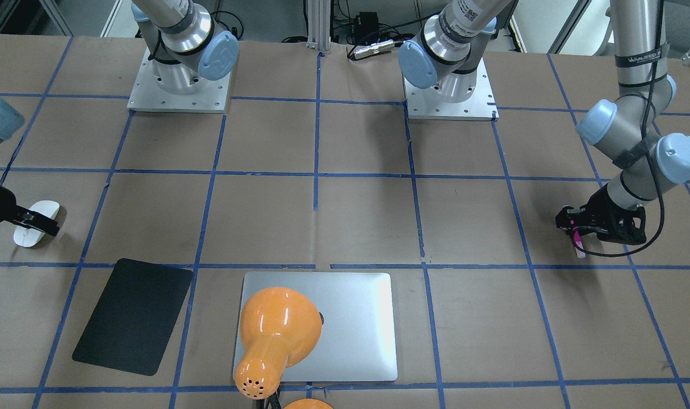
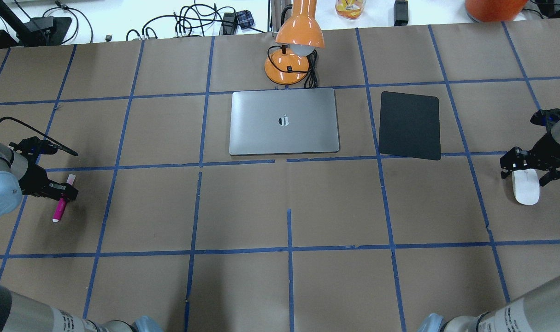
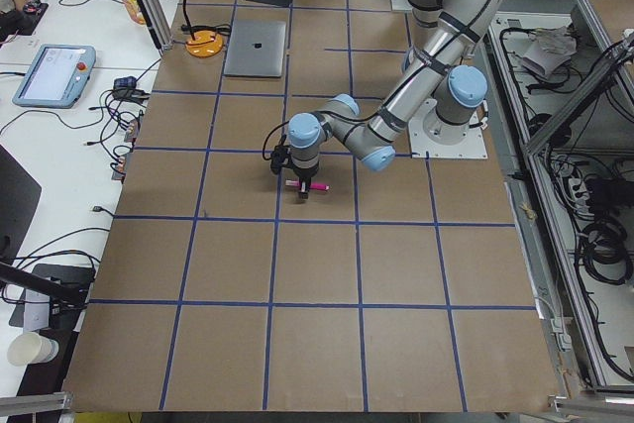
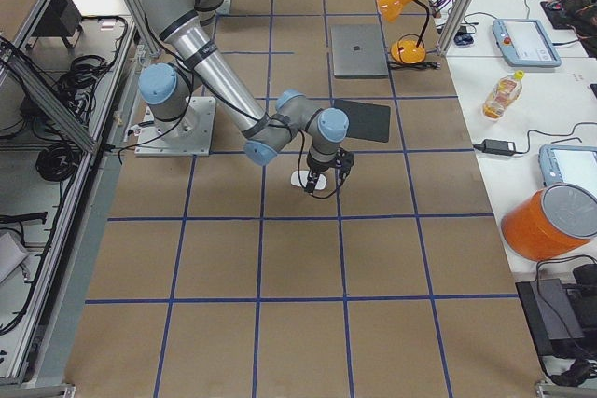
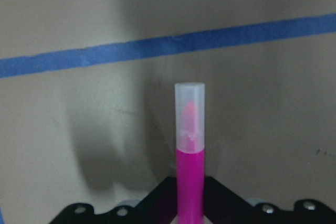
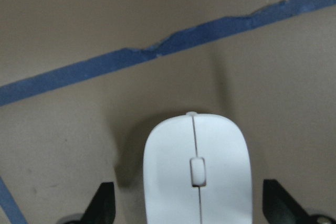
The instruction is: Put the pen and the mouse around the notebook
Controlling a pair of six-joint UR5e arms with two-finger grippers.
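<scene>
Even bright overhead light, glare on orange lamp (image 1: 276, 329) and notebook (image 1: 356, 324), soft wrist views, faint shadows

Few readable marks
The notebook (image 2: 261, 138) carries an apple-shaped logo (image 2: 284, 121) on its lid; a black strap (image 1: 638, 57) on the left arm (image 1: 634, 28) reads roughly "WANJEED" (final letters unclear).

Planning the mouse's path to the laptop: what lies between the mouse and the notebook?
In the overhead view, a black mat lies flat between the mouse and the notebook, just beside the notebook. The rest of that stretch is bare brown paper.
</scene>
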